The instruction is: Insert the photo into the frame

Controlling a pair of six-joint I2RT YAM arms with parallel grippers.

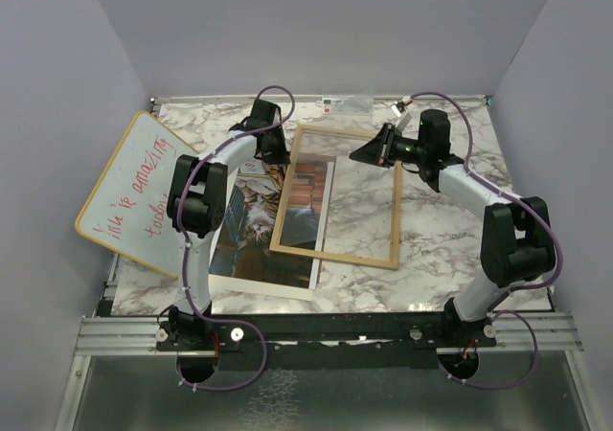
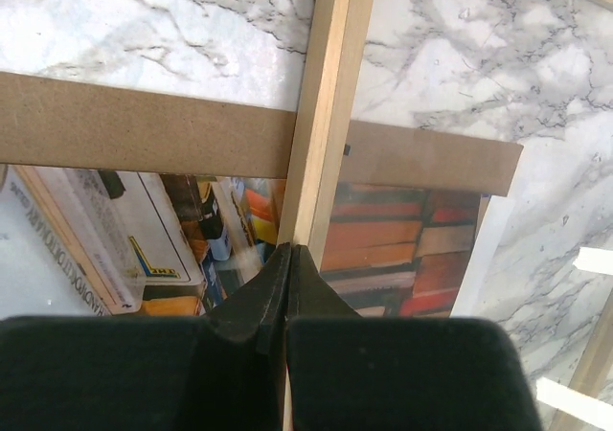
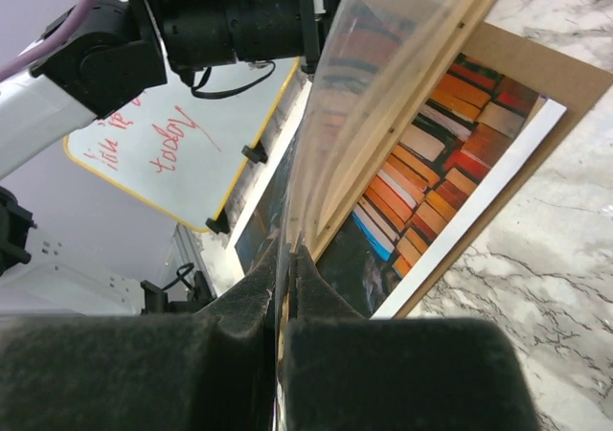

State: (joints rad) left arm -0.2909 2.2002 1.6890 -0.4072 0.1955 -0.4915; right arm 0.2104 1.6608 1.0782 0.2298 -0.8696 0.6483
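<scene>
Frame (image 1: pixel 362 201) edge under left tool (image 2: pixel 288 251), clear film in right tool (image 3: pixel 290 251), both closed.

The table (image 1: pixel 441 230) was white marble veined grey; the centre frame (image 1: pixel 332 257) pale wood; the photo (image 1: pixel 259 235) showed orange and red books, white-bordered; the left whiteboard (image 1: pixel 129 192) bore red writing.

Robotics lab test booth, plain grey partition walls (image 1: pixel 57 86), marble-print tabletop (image 1: pixel 441 230), aluminium mounting rail (image 1: pixel 120 335)
</scene>
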